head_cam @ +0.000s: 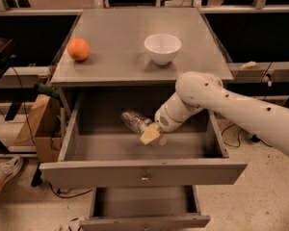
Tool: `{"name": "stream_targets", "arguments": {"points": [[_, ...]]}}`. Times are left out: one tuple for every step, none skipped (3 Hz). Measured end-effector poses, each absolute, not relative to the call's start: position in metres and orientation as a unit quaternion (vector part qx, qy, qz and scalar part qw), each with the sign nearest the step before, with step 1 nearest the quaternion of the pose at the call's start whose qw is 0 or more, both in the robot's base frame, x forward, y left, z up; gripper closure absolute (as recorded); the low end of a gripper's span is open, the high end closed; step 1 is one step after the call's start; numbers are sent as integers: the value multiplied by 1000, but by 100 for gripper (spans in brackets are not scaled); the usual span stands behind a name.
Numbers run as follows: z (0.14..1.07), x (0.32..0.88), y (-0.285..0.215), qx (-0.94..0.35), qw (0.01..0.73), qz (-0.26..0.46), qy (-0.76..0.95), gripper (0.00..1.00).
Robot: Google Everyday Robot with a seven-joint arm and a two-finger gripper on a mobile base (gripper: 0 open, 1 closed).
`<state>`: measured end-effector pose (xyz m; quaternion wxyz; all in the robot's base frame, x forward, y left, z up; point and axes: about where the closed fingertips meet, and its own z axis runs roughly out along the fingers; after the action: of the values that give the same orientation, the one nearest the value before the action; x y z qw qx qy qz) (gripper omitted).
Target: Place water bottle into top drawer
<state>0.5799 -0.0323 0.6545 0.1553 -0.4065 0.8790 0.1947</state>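
The top drawer (pixel 142 173) is pulled wide open, its grey front panel with a small metal knob facing me. The water bottle (pixel 133 120), clear and ribbed, lies tilted on the drawer's floor. My gripper (pixel 151 133) reaches in from the right on the white arm and is opening at the water bottle's right end, a pale yellow finger pad showing in front. The bottle's cap end is hidden by the gripper.
On the cabinet top stand an orange (pixel 78 49) at the left and a white bowl (pixel 162 47) in the middle. The narrower lower drawer (pixel 144 211) is also open below. A cardboard box (pixel 38 124) and a shoe (pixel 2 173) lie at the left.
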Motion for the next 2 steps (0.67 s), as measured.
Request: {"name": "stream_targets", "arguments": {"points": [[655,585,-33,-376,168,178,894,34],[654,586,-32,-372,168,179,895,11]]}}
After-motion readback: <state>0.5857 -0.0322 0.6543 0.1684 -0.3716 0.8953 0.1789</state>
